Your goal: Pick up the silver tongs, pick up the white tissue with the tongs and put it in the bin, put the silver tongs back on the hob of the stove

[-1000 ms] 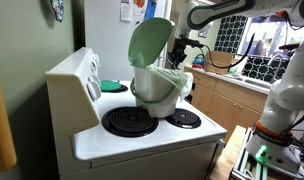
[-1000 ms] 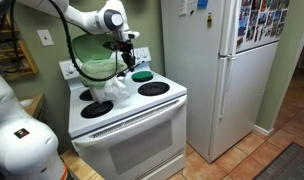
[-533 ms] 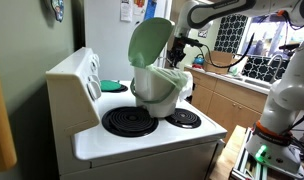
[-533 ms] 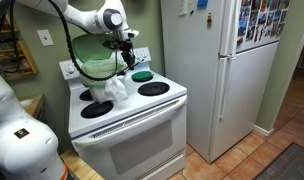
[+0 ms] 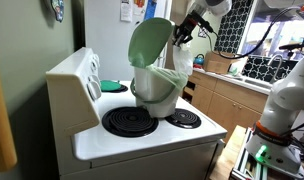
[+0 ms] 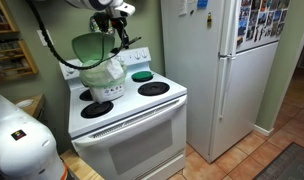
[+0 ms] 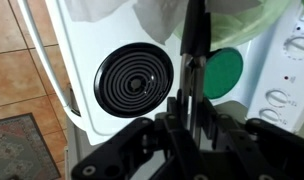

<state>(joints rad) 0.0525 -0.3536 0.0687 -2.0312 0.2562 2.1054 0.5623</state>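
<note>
My gripper [image 5: 182, 30] [image 6: 117, 14] is shut on the silver tongs [image 7: 192, 50] and holds them high over the bin [image 5: 157, 95] [image 6: 104, 82]. The tongs [image 6: 121, 38] are held at a slant, tips above the bin's opening. The cream-white bin stands on the hob [image 5: 92, 140] [image 6: 127, 100] with its pale green lid [image 5: 150, 42] raised and its pale green liner [image 7: 242, 15] over the rim. In the wrist view my gripper [image 7: 190, 108] points the tongs at the liner. The white tissue hangs below my gripper.
A flat dark green disc [image 5: 112, 86] [image 6: 141, 75] [image 7: 224, 72] lies on a back burner. Black coil burners [image 7: 134, 82] [image 5: 129, 121] sit at the front. The raised control panel [image 5: 82, 75] is behind, a white fridge [image 6: 212, 70] beside the stove, wooden cabinets [image 5: 227, 100] beyond.
My gripper has risen straight up with the tongs, from just above the bin's rim to beside the upper part of the raised lid. The bin has not moved.
</note>
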